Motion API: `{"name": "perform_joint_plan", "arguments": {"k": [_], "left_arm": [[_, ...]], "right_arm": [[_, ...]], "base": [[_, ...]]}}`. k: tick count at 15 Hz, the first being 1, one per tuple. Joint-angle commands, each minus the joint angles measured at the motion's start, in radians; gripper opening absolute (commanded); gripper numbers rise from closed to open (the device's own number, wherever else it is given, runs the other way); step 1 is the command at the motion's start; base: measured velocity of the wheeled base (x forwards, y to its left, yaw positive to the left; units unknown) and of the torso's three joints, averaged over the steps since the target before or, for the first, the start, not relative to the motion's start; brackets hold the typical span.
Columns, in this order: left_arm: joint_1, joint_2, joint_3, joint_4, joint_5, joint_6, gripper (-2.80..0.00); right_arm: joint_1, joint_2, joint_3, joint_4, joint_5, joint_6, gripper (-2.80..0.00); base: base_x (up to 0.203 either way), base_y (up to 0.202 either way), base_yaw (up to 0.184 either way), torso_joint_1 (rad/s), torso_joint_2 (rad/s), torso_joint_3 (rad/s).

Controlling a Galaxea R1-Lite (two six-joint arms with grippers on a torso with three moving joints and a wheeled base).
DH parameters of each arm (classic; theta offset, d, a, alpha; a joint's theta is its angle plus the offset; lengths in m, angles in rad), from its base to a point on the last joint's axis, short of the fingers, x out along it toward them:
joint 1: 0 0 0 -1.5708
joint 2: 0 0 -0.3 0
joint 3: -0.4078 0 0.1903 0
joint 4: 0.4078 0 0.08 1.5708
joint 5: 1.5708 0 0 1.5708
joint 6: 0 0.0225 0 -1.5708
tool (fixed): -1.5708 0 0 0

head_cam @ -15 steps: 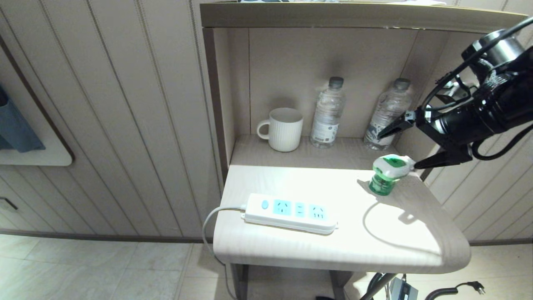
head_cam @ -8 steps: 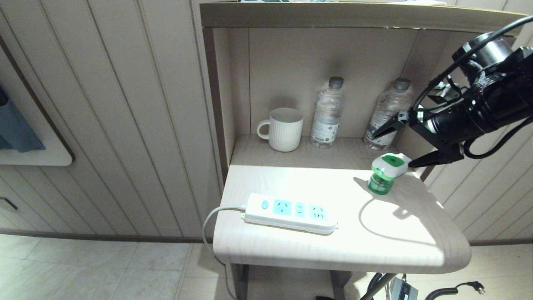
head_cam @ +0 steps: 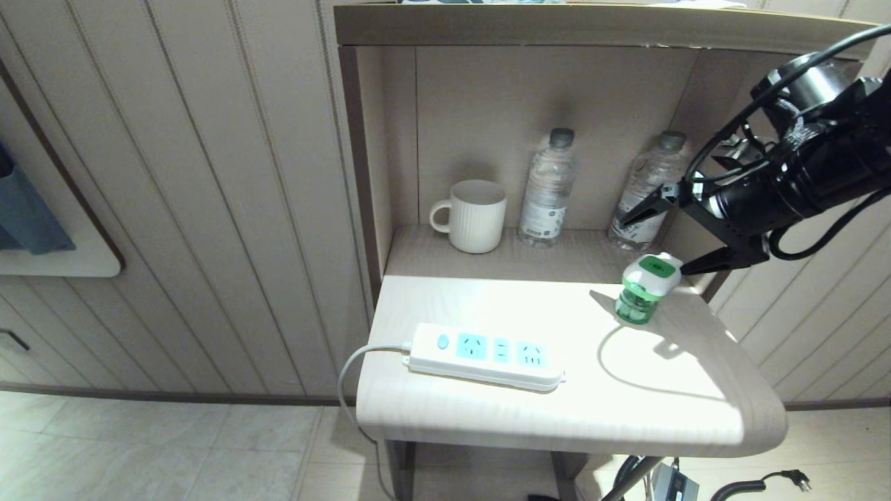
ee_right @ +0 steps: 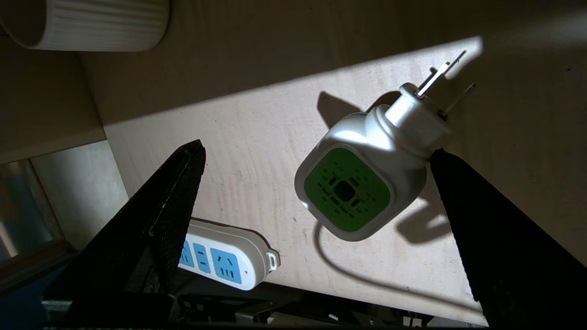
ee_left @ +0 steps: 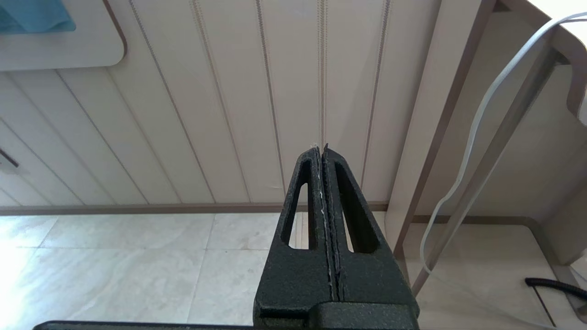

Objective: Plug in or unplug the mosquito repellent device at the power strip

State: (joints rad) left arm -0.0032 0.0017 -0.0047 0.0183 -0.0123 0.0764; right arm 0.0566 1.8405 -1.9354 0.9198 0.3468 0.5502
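The mosquito repellent device (head_cam: 644,289) stands on the pale table (head_cam: 557,410) near its right rear corner, unplugged, its green bottle under a white-and-green head. In the right wrist view the device (ee_right: 357,183) shows its green vented face and two bare prongs. My right gripper (head_cam: 654,243) hangs open just above it, straddling the head; one fingertip (ee_right: 438,158) sits right against the white plug neck. The power strip (head_cam: 487,355) lies at the table's front left with its sockets empty, and its end (ee_right: 224,259) shows past the other finger. My left gripper (ee_left: 321,149) is shut and parked low beside the table.
A white ribbed mug (head_cam: 477,216) and two clear water bottles (head_cam: 548,188) (head_cam: 651,191) stand in the niche behind the table, under a shelf. The strip's white cord (head_cam: 346,379) drops off the table's left edge. Panelled wall runs along the left.
My right gripper has drifted a little to the left, still open. The device still stands in about the same spot.
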Motion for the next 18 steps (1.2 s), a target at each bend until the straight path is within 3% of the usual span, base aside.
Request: {"name": "perform_joint_plan", "arguments": {"k": [1,18], "left_arm": [[0.0,0.0,0.0,0.0,0.0,0.0,-2.8],[0.0,0.0,0.0,0.0,0.0,0.0,-2.8]], "right_arm": [[0.0,0.024,-0.008,0.004,0.001,0.002,0.0],[0.034,0.065,-0.016,-0.09,-0.002,0.002,0.0]], "base": [[0.0,0.0,0.0,0.0,0.0,0.0],[0.0,0.0,0.0,0.0,0.0,0.0]]}}
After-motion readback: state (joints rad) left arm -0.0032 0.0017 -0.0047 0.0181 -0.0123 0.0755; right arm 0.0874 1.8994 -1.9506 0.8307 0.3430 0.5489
